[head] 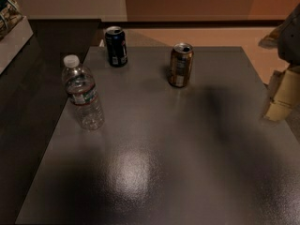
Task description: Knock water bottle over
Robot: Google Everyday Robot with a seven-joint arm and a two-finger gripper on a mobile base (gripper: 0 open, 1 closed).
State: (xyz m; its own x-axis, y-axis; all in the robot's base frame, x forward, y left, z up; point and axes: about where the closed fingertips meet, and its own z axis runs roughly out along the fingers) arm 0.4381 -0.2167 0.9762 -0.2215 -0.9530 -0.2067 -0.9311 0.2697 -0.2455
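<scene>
— Whereabouts of the water bottle?
— Upright on the grey table, near the left edge, roughly midway back. White cap on top, label band round the middle, clear ribbed body below.
— Touching anything?
— No. Standing alone, apart from both cans.
— And the cans?
— Behind the bottle, close to the far-left corner, the dark blue can. To the right of that, near the far edge and about mid-table, the brown-gold can. Both upright (and both shorter than the bottle).
— And the gripper?
— At the right border of the view, pale beige, hanging by the table's right edge, with the dark arm above. Well apart from the bottle, nearly the whole table width between. Fingers apart.
— Anything else on the tabletop?
— Broad dark shadow right of centre, soft patch of glare towards the front.
</scene>
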